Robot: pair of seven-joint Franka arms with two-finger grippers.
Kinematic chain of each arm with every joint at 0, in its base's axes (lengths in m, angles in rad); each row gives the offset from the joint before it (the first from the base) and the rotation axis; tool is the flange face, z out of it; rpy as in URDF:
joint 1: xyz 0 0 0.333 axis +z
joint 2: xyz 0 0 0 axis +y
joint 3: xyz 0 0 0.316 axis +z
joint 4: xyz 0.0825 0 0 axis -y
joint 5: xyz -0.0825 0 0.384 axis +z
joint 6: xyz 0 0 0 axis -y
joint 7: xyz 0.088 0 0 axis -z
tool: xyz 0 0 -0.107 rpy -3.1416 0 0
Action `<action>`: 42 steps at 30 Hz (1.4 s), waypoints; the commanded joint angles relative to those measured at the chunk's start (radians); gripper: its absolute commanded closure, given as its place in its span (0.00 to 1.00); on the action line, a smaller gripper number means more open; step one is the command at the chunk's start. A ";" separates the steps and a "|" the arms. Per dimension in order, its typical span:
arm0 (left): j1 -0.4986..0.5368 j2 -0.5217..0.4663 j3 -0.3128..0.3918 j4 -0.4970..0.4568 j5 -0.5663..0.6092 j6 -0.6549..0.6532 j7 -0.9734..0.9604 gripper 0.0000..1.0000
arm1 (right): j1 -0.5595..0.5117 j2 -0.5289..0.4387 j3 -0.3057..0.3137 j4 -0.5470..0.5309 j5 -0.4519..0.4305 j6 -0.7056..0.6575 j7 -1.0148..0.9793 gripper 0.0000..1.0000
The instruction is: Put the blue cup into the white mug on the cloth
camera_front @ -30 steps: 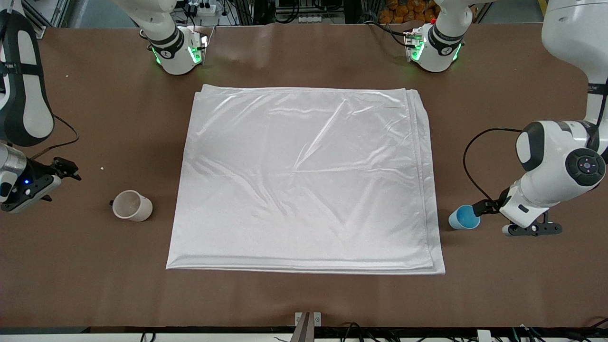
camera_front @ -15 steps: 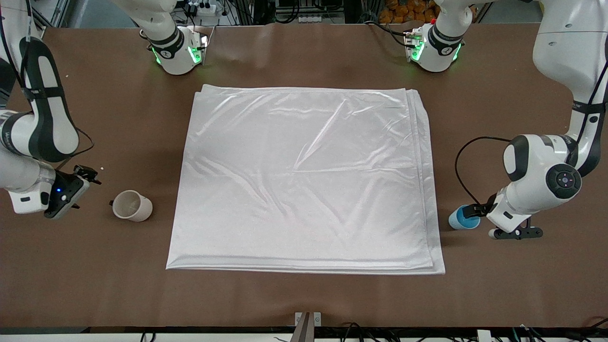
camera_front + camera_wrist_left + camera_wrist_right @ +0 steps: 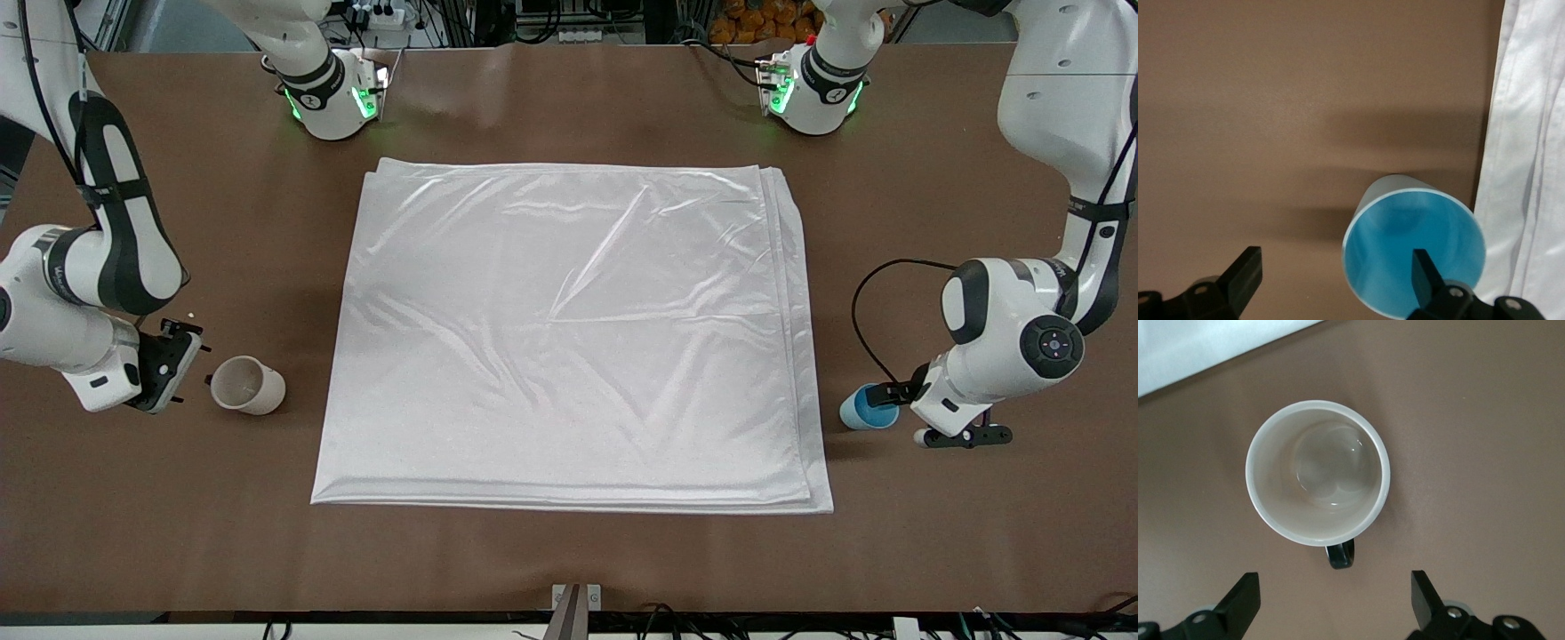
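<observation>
Left wrist view: blue cup (image 3: 1413, 251) w/ rim btwn open left end effector (image 3: 1337, 274) fingers.

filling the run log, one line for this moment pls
left gripper open at blue cup | right gripper open by white mug | cloth bare

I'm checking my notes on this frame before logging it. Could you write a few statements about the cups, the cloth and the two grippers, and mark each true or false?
1. The blue cup stands on the bare table beside the cloth, toward the left arm's end. True.
2. The white mug sits on the cloth. False: it stands on the table beside the cloth, toward the right arm's end.
3. The left gripper is open, with one of its fingers inside the blue cup's rim. True.
4. The right gripper is shut on the white mug's handle. False: it is open, over the table beside the mug, not touching it.
5. The blue cup is inside the white mug. False: they stand apart, at the cloth's two ends.
</observation>
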 commanded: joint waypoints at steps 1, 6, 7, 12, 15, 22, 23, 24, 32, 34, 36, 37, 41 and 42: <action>0.001 0.019 -0.005 0.026 0.005 0.009 -0.011 0.08 | -0.002 0.021 0.002 0.005 -0.028 0.032 -0.110 0.00; 0.004 0.028 -0.005 0.029 0.007 0.009 -0.008 0.18 | -0.001 0.035 0.002 0.005 -0.036 0.033 -0.150 0.00; 0.004 0.030 -0.005 0.029 0.007 0.009 -0.008 0.20 | -0.001 0.037 0.002 0.005 -0.037 0.035 -0.159 0.00; 0.004 0.044 -0.005 0.034 0.005 0.010 -0.010 0.29 | -0.001 0.061 0.002 0.005 -0.041 0.070 -0.192 0.00; 0.004 0.054 -0.005 0.041 0.007 0.010 -0.008 0.36 | -0.005 0.070 0.002 0.005 -0.039 0.082 -0.213 0.00; 0.004 0.057 -0.005 0.043 0.016 0.010 -0.005 0.60 | -0.013 0.089 0.003 0.005 -0.037 0.088 -0.218 0.10; 0.002 0.057 -0.005 0.043 0.015 0.010 -0.005 0.64 | -0.013 0.089 0.003 0.005 -0.037 0.088 -0.218 0.11; 0.002 0.057 -0.005 0.043 0.012 0.010 -0.007 0.70 | -0.013 0.090 0.003 0.003 -0.037 0.088 -0.219 0.11; -0.001 0.054 -0.005 0.043 0.009 0.010 -0.008 1.00 | -0.016 0.096 0.005 0.000 -0.031 0.088 -0.222 0.45; -0.001 0.054 -0.005 0.043 0.009 0.010 -0.008 1.00 | -0.021 0.096 0.005 -0.001 -0.028 0.093 -0.224 0.55; 0.001 0.054 -0.005 0.043 0.007 0.010 -0.010 1.00 | -0.025 0.096 0.005 -0.001 -0.028 0.093 -0.224 0.67; 0.001 0.053 -0.007 0.043 0.007 0.010 -0.010 1.00 | -0.025 0.098 0.005 -0.001 -0.028 0.093 -0.224 0.72; -0.001 0.047 -0.008 0.044 0.007 0.010 -0.010 1.00 | -0.022 0.096 0.006 -0.001 -0.028 0.093 -0.227 0.82; -0.001 0.045 -0.008 0.044 0.007 0.010 -0.011 1.00 | -0.022 0.096 0.006 -0.001 -0.028 0.092 -0.230 0.84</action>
